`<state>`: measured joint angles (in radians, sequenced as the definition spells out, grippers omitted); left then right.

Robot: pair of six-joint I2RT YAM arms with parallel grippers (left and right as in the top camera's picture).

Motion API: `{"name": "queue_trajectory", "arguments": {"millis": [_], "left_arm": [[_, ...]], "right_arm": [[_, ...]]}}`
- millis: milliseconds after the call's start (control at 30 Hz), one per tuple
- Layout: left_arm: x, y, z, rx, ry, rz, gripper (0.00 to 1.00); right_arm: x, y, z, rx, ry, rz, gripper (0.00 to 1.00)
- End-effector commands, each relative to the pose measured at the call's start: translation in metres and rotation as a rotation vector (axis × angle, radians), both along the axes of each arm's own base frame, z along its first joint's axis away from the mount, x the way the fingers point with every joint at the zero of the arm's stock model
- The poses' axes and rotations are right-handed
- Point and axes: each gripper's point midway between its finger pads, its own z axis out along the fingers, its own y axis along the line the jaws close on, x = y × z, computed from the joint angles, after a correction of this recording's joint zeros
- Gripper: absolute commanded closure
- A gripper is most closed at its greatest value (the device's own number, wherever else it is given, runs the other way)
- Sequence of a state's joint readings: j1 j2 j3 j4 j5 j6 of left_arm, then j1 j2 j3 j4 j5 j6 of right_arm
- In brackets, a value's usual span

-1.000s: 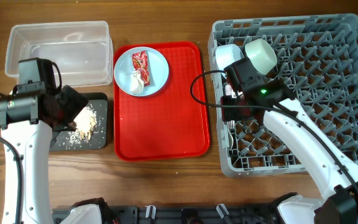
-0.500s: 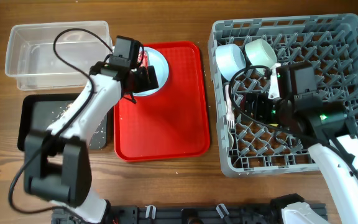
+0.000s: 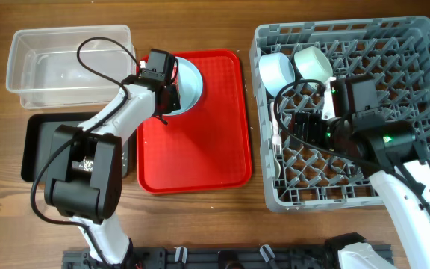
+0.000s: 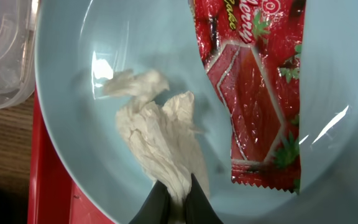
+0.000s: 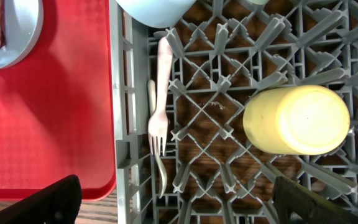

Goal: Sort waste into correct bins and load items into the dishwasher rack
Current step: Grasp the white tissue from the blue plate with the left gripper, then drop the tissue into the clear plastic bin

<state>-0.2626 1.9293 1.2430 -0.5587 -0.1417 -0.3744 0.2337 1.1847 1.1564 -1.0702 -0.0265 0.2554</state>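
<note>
In the left wrist view my left gripper (image 4: 178,202) is shut on the lower end of the crumpled white tissue (image 4: 157,134). The tissue lies in a light blue plate (image 4: 92,37), and the red snack wrapper (image 4: 260,93) lies beside it. Seen from overhead, the left gripper (image 3: 165,99) is over that plate (image 3: 191,81) on the red tray. My right gripper (image 5: 179,208) hangs open above the dishwasher rack (image 3: 349,31) with nothing between its fingers. Under it are the yellow cup (image 5: 297,119), the white fork (image 5: 158,124) and the spoon (image 5: 156,168). A light blue bowl (image 3: 277,71) and a pale green bowl (image 3: 313,64) stand in the rack's back left corner.
The clear tub (image 3: 69,63) stands at the back left. In front of it is the black tray (image 3: 39,146), holding beige scraps (image 3: 88,162) partly hidden by the left arm. The red serving tray (image 3: 200,149) fills the middle.
My left arm swung from the black tray to the plate, and its gripper has closed on the tissue. The right gripper drew back from the bowls and opened.
</note>
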Motion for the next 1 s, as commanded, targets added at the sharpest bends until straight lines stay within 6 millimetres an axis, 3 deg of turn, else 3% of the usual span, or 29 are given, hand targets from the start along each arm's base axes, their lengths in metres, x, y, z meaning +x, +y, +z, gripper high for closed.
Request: {"name": "queue_trajectory", "arguments": {"millis": [0, 100, 167, 267, 367, 467, 567, 600, 633, 700, 800, 967], "left_arm": [[0.001, 0.002, 0.017, 0.011, -0.029, 0.0, 0.96], [0.009, 0.009, 0.072, 0.016, -0.167, 0.0, 0.96], [0.016, 0.029, 0.113, 0.03, -0.285, 0.055, 0.96], [0.03, 0.064, 0.145, 0.016, -0.401, 0.148, 0.94], [0.046, 0.108, 0.153, 0.026, -0.471, 0.248, 0.88], [0.056, 0.136, 0.142, 0.038, -0.481, 0.309, 0.86], [0.056, 0.145, 0.127, 0.047, -0.448, 0.326, 0.61], [0.057, 0.145, 0.127, 0.047, -0.448, 0.326, 0.42], [0.057, 0.145, 0.129, 0.048, -0.452, 0.322, 0.33], [0.052, 0.135, 0.134, 0.031, -0.441, 0.265, 0.3], [0.039, 0.088, 0.132, -0.032, -0.377, 0.139, 0.23], [0.034, 0.0, 0.083, -0.061, -0.266, -0.026, 0.14]], "right_arm": [[0.002, 0.003, 0.004, 0.009, -0.007, 0.021, 0.0], [0.002, 0.003, 0.004, 0.009, -0.009, 0.021, 0.0], [0.002, 0.003, 0.004, 0.009, -0.008, 0.021, 0.0], [0.003, 0.003, 0.005, 0.01, -0.013, 0.021, 0.0], [0.004, 0.003, 0.005, 0.011, -0.015, 0.021, 0.0], [0.004, 0.003, 0.005, 0.011, -0.015, 0.021, 0.0], [0.004, 0.003, 0.005, 0.011, -0.016, 0.021, 0.0], [0.004, 0.003, 0.005, 0.012, -0.016, 0.02, 0.0], [0.004, 0.003, 0.005, 0.011, -0.016, 0.021, 0.0], [0.003, 0.003, 0.005, 0.011, -0.014, 0.021, 0.0], [0.005, 0.004, 0.006, 0.013, -0.021, 0.02, 0.0], [0.005, 0.004, 0.006, 0.013, -0.023, 0.02, 0.0]]}}
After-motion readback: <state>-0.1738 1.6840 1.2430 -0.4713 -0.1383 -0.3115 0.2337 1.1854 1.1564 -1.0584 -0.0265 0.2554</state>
